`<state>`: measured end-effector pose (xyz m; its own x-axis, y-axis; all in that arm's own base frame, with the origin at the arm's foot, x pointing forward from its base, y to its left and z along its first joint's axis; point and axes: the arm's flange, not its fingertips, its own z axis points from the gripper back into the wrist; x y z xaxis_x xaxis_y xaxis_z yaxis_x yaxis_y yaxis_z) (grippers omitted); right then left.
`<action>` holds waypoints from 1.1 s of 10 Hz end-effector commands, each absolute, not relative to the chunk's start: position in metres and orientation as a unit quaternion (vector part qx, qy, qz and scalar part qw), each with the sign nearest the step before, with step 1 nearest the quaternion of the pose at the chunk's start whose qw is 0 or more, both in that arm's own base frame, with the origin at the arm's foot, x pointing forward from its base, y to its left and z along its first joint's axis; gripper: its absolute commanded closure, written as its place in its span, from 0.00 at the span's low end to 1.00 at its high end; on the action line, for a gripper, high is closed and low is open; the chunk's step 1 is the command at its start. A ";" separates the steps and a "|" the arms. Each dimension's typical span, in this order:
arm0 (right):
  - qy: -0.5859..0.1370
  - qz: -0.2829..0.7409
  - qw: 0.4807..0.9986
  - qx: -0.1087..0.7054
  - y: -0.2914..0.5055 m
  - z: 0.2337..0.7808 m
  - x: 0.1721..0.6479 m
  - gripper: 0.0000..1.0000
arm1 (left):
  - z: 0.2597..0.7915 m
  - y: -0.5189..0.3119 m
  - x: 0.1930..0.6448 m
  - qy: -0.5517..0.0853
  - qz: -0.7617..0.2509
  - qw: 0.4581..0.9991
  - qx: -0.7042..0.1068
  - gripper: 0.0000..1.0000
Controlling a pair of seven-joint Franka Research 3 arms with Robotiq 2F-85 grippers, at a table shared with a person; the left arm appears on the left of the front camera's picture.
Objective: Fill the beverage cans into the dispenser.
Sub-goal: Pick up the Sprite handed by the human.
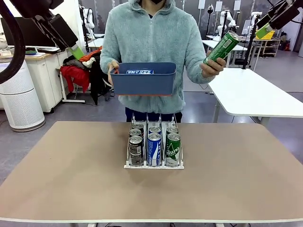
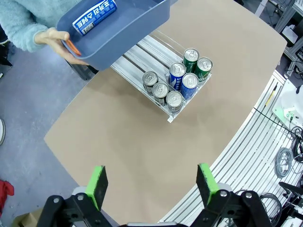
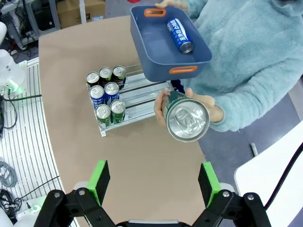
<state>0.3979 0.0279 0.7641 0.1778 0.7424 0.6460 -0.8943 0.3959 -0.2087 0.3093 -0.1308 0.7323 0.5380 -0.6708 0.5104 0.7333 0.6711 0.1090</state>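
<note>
Front view: the tan counter [image 1: 71, 179] carries the white dispenser [image 1: 154, 166], holding seven beverage cans [image 1: 154, 149]. Beyond the dispenser, a person [image 1: 151, 42] holds a blue bin [image 1: 144, 80] and a green can [image 1: 222, 46]. The left end effector [image 2: 151, 172] and the right end effector [image 3: 154, 170] stand open, empty. Farther beyond the dispenser lie white tables [image 1: 255, 94] and grey floor [image 1: 94, 111].

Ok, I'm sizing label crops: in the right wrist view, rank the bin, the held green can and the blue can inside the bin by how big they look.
Largest to smallest:
bin
green can, inflated by its nearness to the camera
blue can
</note>
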 end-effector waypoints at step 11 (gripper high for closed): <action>-0.347 0.538 0.760 0.108 0.026 0.764 0.398 0.00 | 0.732 -0.129 0.308 -0.263 -0.402 0.875 -0.061 0.00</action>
